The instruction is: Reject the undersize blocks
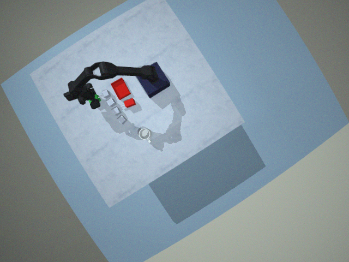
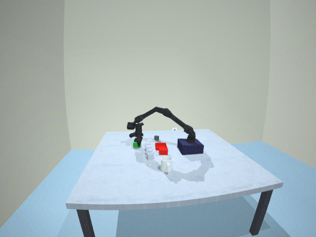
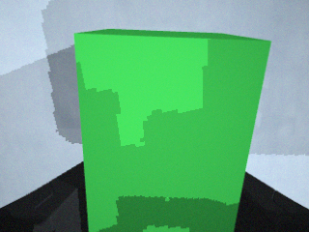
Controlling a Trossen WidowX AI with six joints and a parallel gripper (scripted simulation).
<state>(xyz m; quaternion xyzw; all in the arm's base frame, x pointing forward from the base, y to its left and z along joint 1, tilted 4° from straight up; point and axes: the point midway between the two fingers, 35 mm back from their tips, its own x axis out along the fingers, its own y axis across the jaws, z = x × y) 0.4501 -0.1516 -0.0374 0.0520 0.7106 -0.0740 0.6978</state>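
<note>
Jaws closed on the green gauge (image 1: 89,101) (image 2: 135,144) (image 3: 145,169), a dark finger (image 3: 39,208) on each side of it in the wrist view. Gauge is low over the tabletop (image 1: 169,28) (image 2: 122,183), at the far end of the arm (image 1: 124,70) (image 2: 176,120) from its dark blue base (image 1: 166,84) (image 2: 190,149); cannot tell if it touches down. Four steel blocks (image 1: 121,119) (image 2: 149,156) in a slanted row between gauge and red tray (image 1: 121,88) (image 2: 160,144), all outside the tray. Narrow gaps in the row, so tight there; wider strip between row and tray. Red gauge (image 1: 130,102) (image 2: 163,151) sits just beside the tray, pin toward the blocks. White mug (image 1: 144,134) (image 2: 166,164) stands upright past the row's near end, well in from the tabletop edges. Gauge and blocks are also well inside the edges, with room beyond the gauge toward the left edge in the top view. Top view shows the tray interior and the block spacing; exterior overlaps the blocks but gives the arm's arch, table legs (image 2: 261,211), a small dark cube (image 2: 156,138) behind the tray and a white item (image 2: 174,129) at the far edge. Wrist view is mostly green face, pin and blocks out of sight.
</note>
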